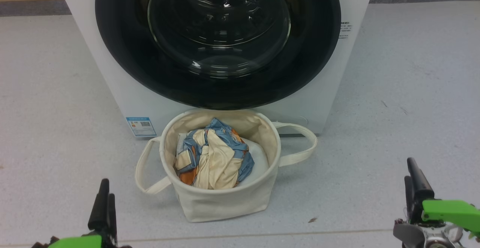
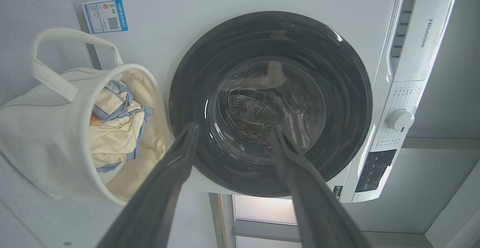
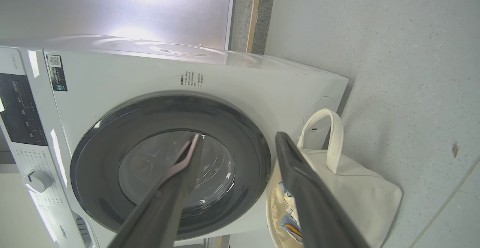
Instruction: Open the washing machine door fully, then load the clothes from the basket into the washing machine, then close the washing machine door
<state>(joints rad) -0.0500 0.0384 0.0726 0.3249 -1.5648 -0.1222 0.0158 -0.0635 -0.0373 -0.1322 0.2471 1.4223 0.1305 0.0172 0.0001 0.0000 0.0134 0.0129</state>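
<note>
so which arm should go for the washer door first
Right, marginally: the right gripper sits further up the head view toward the closed washing machine door than the left gripper. Both are open and empty, so it's close.

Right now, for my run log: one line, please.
washing machine door shut | clothes in basket | left gripper open, empty | right gripper open, empty
</note>
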